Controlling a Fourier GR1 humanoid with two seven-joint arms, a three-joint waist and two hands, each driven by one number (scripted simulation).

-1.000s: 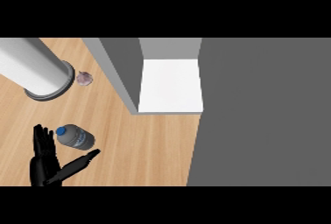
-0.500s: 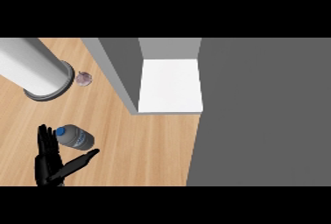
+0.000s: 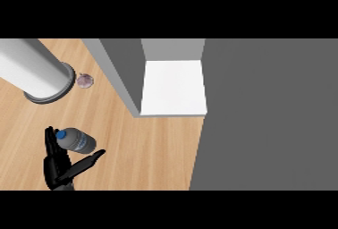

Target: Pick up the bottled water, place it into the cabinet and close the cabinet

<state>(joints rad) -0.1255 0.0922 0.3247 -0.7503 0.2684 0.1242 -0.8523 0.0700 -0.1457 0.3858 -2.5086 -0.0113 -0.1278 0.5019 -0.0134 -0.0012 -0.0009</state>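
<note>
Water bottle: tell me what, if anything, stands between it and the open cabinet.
Nothing visible blocks the way. The water bottle sits at the robot hand, and bare wooden counter runs from it up to the cabinet's white shelf. The cabinet door stands open at the shelf's right side, off that line.

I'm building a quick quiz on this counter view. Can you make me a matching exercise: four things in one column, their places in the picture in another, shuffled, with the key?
Things:
1. bottled water
2. cabinet, its white shelf
3. hand
4. small round object

Places:
A. top centre, beside the grey door panel
B. lower left edge, open around the bottle
C. lower left, on the wooden counter
D. upper left, next to the big grey cylinder

Pairs: 1-C, 2-A, 3-B, 4-D
</note>
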